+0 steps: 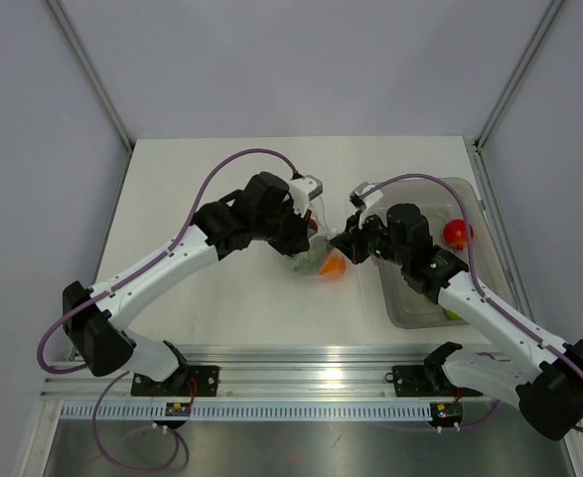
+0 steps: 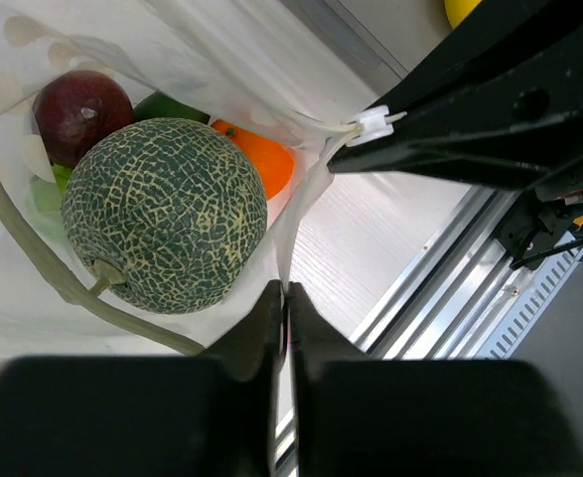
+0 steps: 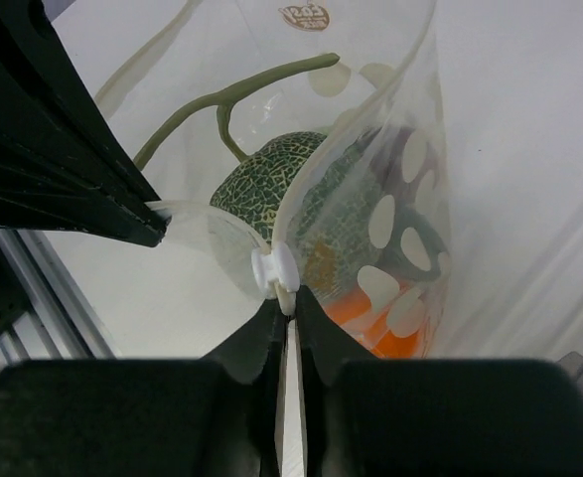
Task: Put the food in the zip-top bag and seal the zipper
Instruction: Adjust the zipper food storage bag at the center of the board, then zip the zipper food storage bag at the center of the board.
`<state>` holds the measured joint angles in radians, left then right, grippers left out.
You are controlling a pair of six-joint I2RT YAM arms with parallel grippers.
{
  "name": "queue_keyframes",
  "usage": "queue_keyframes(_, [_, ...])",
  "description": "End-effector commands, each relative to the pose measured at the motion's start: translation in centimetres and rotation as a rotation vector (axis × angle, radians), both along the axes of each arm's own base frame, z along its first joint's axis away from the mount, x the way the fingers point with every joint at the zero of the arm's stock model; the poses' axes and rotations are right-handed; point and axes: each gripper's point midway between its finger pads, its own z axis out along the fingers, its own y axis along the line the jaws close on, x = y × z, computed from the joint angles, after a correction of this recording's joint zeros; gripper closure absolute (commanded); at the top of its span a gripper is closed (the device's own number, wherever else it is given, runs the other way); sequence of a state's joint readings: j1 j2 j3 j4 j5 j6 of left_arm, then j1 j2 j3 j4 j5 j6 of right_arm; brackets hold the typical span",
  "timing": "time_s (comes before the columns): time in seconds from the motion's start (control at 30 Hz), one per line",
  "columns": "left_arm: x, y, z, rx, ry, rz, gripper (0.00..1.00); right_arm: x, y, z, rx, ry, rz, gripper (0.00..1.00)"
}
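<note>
The zip-top bag [image 1: 309, 260] hangs open between my two grippers, clear with white dots. Inside it the left wrist view shows the food: a netted green melon [image 2: 162, 214], a dark red plum [image 2: 80, 111], an orange [image 2: 263, 161] and a green round [image 2: 167, 103]. My left gripper [image 2: 285, 290] is shut on the bag's rim at one end. My right gripper [image 3: 292, 301] is shut on the zipper's white slider tab [image 3: 274, 270] at the other end. From above, the left gripper [image 1: 309, 235] and right gripper [image 1: 349, 239] stand close together over the bag.
A grey translucent tub [image 1: 410, 298] stands to the right, with a red fruit [image 1: 457, 233] at its far end and a yellow-green one [image 1: 453, 314] near its front. An aluminium rail [image 1: 311, 373] runs along the table's near edge.
</note>
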<state>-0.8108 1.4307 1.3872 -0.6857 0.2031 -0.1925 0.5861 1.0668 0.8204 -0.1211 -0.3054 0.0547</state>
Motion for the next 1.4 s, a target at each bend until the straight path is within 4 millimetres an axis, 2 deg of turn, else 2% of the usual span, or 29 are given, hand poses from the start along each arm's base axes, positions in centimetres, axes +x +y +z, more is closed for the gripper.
queue_keyframes(0.0, [0.2,-1.1,2.9,-0.076,-0.053,-0.047,0.86,0.8,-0.3,3.1,0.075,-0.112,-0.035,0.96])
queue_keyframes(0.03, [0.0,-1.3,3.5,-0.085,-0.049,-0.063,0.62,0.6,-0.5,3.4,0.079,-0.131,-0.040,1.00])
queue_keyframes(0.07, [0.0,-1.3,3.7,-0.080,-0.049,-0.070,0.43,0.6,-0.7,3.3,0.068,-0.145,-0.041,1.00])
queue_keyframes(0.1, [-0.2,-1.0,3.5,-0.060,-0.039,-0.075,0.11,0.8,-0.7,4.0,0.081,-0.182,-0.039,1.00])
queue_keyframes(0.13, [-0.2,-0.9,3.7,-0.054,-0.051,-0.079,0.02,0.7,-0.7,4.0,0.078,-0.195,-0.030,1.00])
queue_keyframes(0.17, [-0.1,-0.5,4.5,-0.053,-0.077,-0.077,0.01,0.3,-0.5,3.9,0.077,-0.204,-0.005,1.00])
queue_keyframes(0.23, [0.1,-0.1,5.4,-0.050,-0.127,-0.098,0.01,0.0,-0.4,3.8,0.063,-0.232,0.030,1.00])
queue_keyframes(0.27, [0.1,-0.2,6.6,-0.074,-0.185,-0.132,0.02,0.0,-0.4,3.8,0.061,-0.242,0.037,1.00])
queue_keyframes(0.33, [-0.3,-0.9,8.5,-0.128,-0.244,-0.201,0.13,0.0,-0.5,3.6,0.057,-0.247,0.040,1.00])
queue_keyframes(0.37, [-1.1,-1.6,9.5,-0.169,-0.269,-0.273,0.15,0.0,-0.5,3.5,0.051,-0.253,0.047,1.00])
queue_keyframes(0.4, [-0.9,-2.1,10.4,-0.189,-0.328,-0.316,0.17,0.0,-0.4,3.3,0.045,-0.256,0.059,1.00])
queue_keyframes(0.47, [-1.3,-2.9,11.0,-0.209,-0.431,-0.444,0.25,-0.6,0.1,3.2,0.043,-0.287,0.115,1.00])
queue_keyframes(0.5, [-1.4,-3.1,10.8,-0.208,-0.457,-0.482,0.26,-0.5,0.0,3.2,0.046,-0.295,0.115,1.00])
queue_keyframes(0.53, [-1.9,-3.4,10.2,-0.215,-0.469,-0.536,0.32,-0.6,0.0,3.3,0.051,-0.304,0.118,1.00])
queue_keyframes(0.67, [-1.3,-4.3,9.4,-0.206,-0.571,-0.634,0.32,-0.9,0.1,3.3,0.046,-0.303,0.140,1.00])
queue_keyframes(0.8, [-0.5,-5.3,7.7,-0.173,-0.592,-0.702,0.34,-0.9,0.2,3.2,0.045,-0.293,0.151,1.00])
queue_keyframes(0.83, [-0.8,-5.5,6.8,-0.172,-0.585,-0.742,0.36,-1.0,0.3,3.2,0.049,-0.289,0.158,1.00])
queue_keyframes(0.9, [-0.9,-5.5,5.9,-0.162,-0.635,-0.800,0.36,-1.1,0.3,3.2,0.050,-0.287,0.164,1.00])
queue_keyframes(0.93, [-1.2,-5.4,6.2,-0.169,-0.670,-0.813,0.36,-1.2,0.4,3.2,0.050,-0.285,0.168,1.00])
queue_keyframes(0.97, [-1.0,-5.4,5.3,-0.164,-0.708,-0.830,0.35,-1.2,0.3,3.2,0.049,-0.284,0.165,1.00])
queue_keyframes(1.07, [-1.2,-5.3,5.2,-0.172,-0.767,-0.849,0.36,-1.1,0.1,3.2,0.047,-0.288,0.161,1.00])
queue_keyframes(1.37, [-1.1,-6.1,3.8,-0.157,-0.676,-0.890,0.40,-1.2,0.3,3.2,0.055,-0.278,0.176,1.00])
